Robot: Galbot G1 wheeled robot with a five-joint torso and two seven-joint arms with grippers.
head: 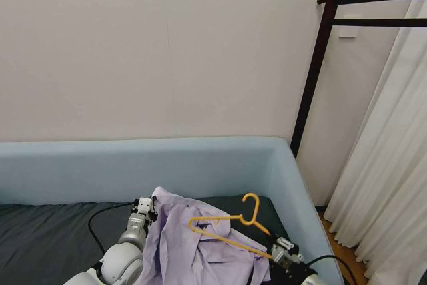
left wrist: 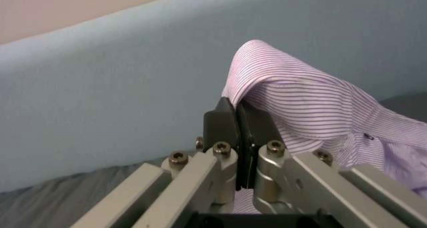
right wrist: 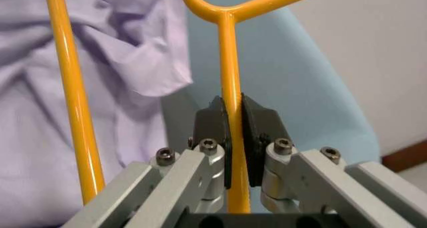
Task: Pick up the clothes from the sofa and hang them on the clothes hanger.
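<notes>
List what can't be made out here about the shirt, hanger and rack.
- Head view: shirt hem cut off by the bottom edge.
- Head view: rack bars run off the right edge; its foot is behind the sofa.
- Right wrist view: hanger hook cut off at the top, beyond the right gripper.
- Left wrist view: left gripper jaws hide the shirt part pinched.

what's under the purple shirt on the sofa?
The dark seat cushion shows around the shirt; whatever lies directly beneath is covered by fabric. The left gripper pinches a fold, and the right gripper clamps the yellow hanger lying across it.
</notes>
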